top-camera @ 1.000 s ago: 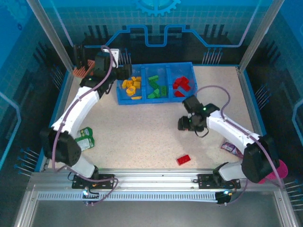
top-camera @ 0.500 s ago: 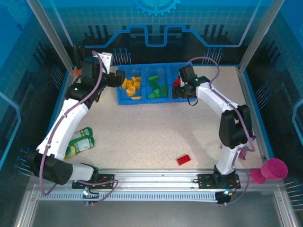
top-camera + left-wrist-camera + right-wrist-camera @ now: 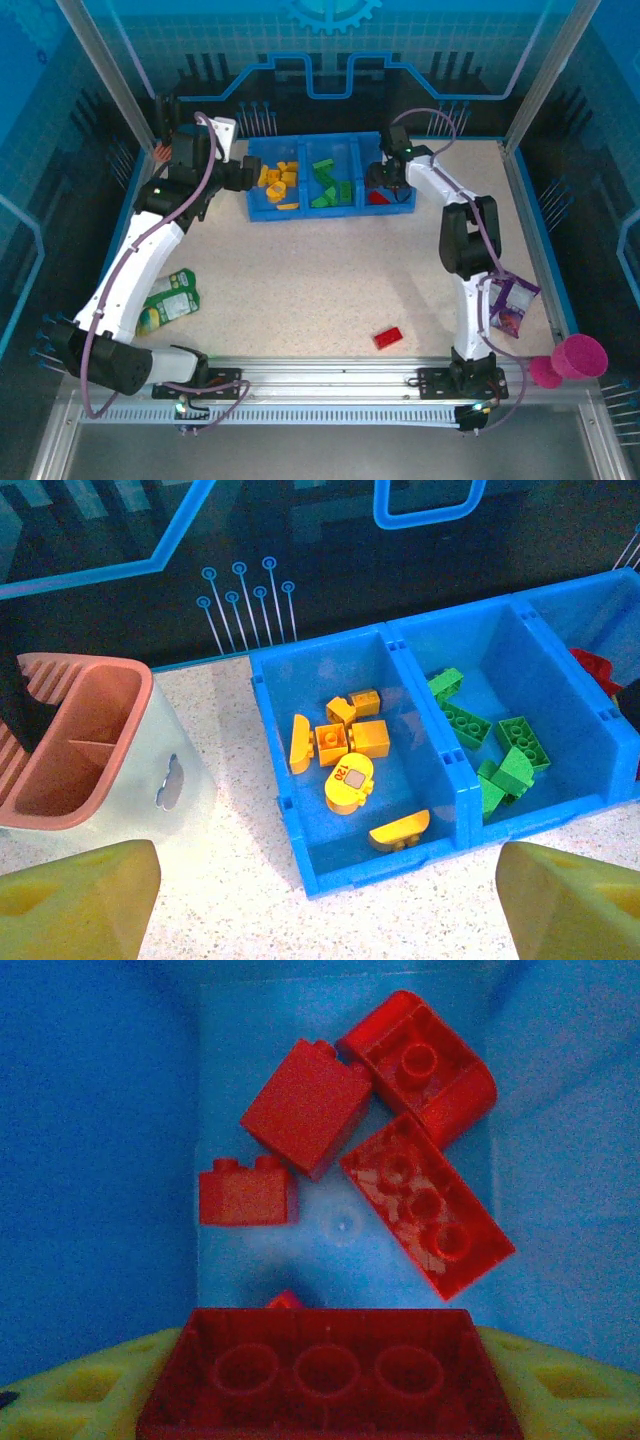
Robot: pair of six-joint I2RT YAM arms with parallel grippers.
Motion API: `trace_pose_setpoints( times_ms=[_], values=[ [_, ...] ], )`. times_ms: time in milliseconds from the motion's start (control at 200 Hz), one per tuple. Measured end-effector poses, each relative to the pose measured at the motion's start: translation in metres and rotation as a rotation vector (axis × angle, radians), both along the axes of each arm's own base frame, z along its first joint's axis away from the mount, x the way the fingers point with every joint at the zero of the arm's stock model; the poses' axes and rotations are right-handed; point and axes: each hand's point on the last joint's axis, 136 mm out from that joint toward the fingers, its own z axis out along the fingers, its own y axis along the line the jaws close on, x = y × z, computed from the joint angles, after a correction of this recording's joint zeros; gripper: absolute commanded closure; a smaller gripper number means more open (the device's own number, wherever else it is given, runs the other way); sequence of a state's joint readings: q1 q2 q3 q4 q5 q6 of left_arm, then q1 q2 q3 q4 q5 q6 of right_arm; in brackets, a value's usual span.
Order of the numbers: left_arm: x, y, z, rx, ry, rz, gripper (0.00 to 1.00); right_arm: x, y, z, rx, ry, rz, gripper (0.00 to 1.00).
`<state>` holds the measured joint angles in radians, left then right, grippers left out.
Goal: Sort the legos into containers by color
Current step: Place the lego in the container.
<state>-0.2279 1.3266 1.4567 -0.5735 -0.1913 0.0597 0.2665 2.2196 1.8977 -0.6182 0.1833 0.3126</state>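
Observation:
The blue tray (image 3: 300, 211) stands at the back of the table with three compartments. Yellow-orange legos (image 3: 349, 751) lie in its left one, green legos (image 3: 492, 750) in the middle, red legos (image 3: 312, 1106) in the right. My right gripper (image 3: 385, 180) hangs over the right compartment, shut on a red brick (image 3: 328, 1375) whose hollow underside faces the camera, just above the red pile. My left gripper (image 3: 330, 920) is open and empty high up at the left side of the tray's left compartment, its yellow fingers (image 3: 75, 900) wide apart. One more red brick (image 3: 388, 337) lies near the table's front edge.
A cream holder with an orange rim (image 3: 80, 735) stands just left of the tray. A green packet (image 3: 172, 296) lies at the left, a purple packet (image 3: 510, 305) at the right beside my right arm, and a pink cup (image 3: 575, 357) at the front right corner.
My right arm swung from mid-table to the tray's right compartment, carrying the red brick. My left gripper drew back a little from the tray.

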Motion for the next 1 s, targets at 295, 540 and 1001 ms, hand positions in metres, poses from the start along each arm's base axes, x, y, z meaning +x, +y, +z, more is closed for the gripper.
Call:
trace_pose_setpoints(
  times_ms=[295, 540, 1001],
  values=[
    [0.000, 0.001, 0.000, 0.002, 0.001, 0.003, 0.11, 0.011, 0.005, -0.005, 0.014, -0.002, 0.007, 0.41],
    [0.000, 0.001, 0.000, 0.002, 0.001, 0.003, 0.09, 0.010, 0.007, 0.001, 0.028, 0.002, 0.019, 0.26],
    [-0.004, 0.001, 0.007, -0.004, -0.020, 0.003, 0.08, -0.006, 0.012, 0.054, 0.085, -0.051, 0.098, 0.14]
  ],
)
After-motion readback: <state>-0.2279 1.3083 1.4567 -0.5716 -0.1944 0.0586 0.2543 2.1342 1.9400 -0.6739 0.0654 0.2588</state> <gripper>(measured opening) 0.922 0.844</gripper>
